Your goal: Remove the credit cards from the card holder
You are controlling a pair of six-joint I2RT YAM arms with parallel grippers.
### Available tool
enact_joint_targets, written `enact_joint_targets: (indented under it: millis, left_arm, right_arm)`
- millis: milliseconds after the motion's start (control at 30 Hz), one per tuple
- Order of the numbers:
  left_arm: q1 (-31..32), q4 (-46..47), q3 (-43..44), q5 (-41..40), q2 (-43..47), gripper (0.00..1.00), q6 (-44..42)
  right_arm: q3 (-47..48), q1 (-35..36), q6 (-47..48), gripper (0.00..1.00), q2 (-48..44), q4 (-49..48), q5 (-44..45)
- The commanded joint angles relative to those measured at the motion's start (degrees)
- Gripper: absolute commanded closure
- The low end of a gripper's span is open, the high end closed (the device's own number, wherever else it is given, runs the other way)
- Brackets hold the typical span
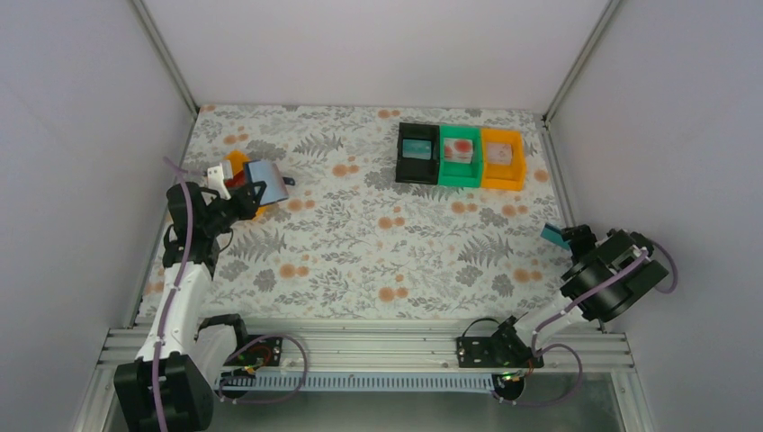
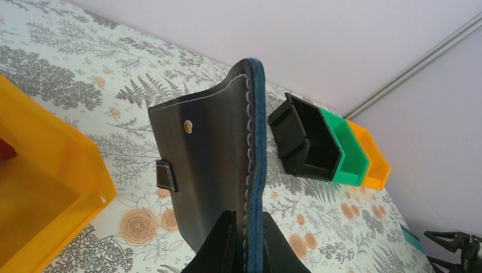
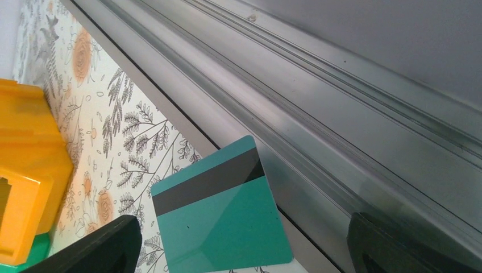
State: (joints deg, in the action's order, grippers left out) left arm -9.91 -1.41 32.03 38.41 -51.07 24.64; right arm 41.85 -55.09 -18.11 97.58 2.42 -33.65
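Pale counter (image 1: 378, 261) printed all over with grey ferns and orange flowers. Boxed in by plain white walls (image 1: 360, 45), with aluminium rails (image 1: 360, 328) along the edges.

Toward the far right of the print, a row of three small open plastic bins, touching side by side: black bin (image 1: 417, 166), green bin (image 1: 460, 171), orange bin (image 1: 502, 175). In the black one a teal item (image 1: 416, 149), in the green one a red-and-white item (image 1: 459, 149), in the orange one a pale item (image 1: 500, 155). All too small to name.

Well left of that row, at about the same depth, a second orange plastic bin (image 1: 237, 162) with a red item (image 2: 4, 152) inside. Just beside it, on the side toward the row, the navy-blue folding card holder (image 1: 266, 183), held up on edge. Lighter blue rim and small dark closure tab both showing. Clenched on its lower edge, the left hand (image 2: 248, 242), one black finger pressed flat against each face of the wallet.

Nearer than the row and to its right, at the counter's border, a teal plastic credit card (image 3: 221, 222) with a dark magnetic stripe, over the seam of print and rail. Around it the right hand (image 3: 244, 227), released, fingers spread wide, neither one touching the card. Cannot tell whether lying flat or in the air.
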Motion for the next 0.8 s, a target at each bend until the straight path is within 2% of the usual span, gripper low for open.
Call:
enact_joint_targets:
  millis: [0, 300, 767]
  left_arm:
    - [-0.5, 1.7, 2.1, 1.7, -0.2, 0.98, -0.1]
    - [-0.6, 1.9, 2.3, 2.2, -0.4, 0.98, 0.0]
    - [-0.8, 1.3, 3.1, 2.8, -0.7, 0.98, 0.2]
  right_arm:
    - [2.7, -2.1, -0.2, 0.09, 4.1, -2.0, -0.6]
    - [3.6, -2.7, -0.4, 0.25, 7.6, -2.2, -3.7]
    - [6.1, -4.5, 0.3, 0.43, 12.0, -3.4, -5.7]
